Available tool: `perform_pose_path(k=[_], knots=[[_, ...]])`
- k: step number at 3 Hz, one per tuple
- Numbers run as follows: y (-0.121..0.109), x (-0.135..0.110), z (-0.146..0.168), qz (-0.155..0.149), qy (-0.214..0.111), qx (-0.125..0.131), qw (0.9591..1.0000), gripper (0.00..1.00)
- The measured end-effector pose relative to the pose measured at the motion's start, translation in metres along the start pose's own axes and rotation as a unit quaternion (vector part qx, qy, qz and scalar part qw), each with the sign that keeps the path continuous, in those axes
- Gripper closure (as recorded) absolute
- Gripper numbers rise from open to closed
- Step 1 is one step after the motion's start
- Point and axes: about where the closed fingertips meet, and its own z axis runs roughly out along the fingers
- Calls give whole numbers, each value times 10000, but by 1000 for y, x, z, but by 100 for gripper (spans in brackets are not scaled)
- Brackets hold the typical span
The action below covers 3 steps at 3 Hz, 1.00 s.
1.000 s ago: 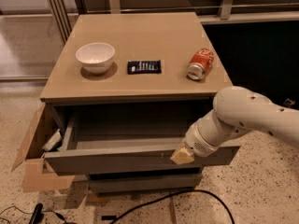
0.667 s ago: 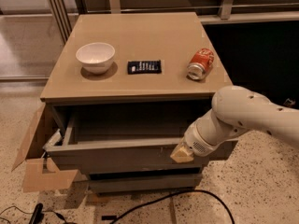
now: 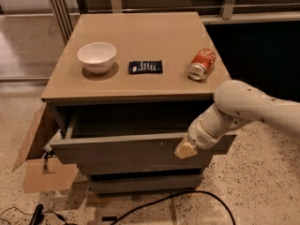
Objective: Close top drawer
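The top drawer (image 3: pixel 117 150) is the uppermost of the cabinet's drawers. It stands partly open, its plain grey front sticking out past the cabinet top and its dark inside showing. My gripper (image 3: pixel 185 149) is at the end of the white arm reaching in from the right. Its pale tip rests against the right part of the drawer front.
On the cabinet top (image 3: pixel 140 36) are a white bowl (image 3: pixel 96 56), a dark flat packet (image 3: pixel 146 67) and a red soda can (image 3: pixel 202 64) lying on its side. A cardboard box (image 3: pixel 40 158) sits on the floor at the left. A black cable (image 3: pixel 178 198) runs along the floor in front.
The drawer has slid inward a little; less of its inside shows. My gripper has followed the drawer front toward the cabinet.
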Motion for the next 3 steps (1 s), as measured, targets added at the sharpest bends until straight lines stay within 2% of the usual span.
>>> perform_pose_path(k=[1,2,3], knots=[[-20,-1,6,-1,86,-2,10000,6],[-53,-13,7,-39,43,132,9999,8],[-52,-13,9,-52,41,141,9999,0]])
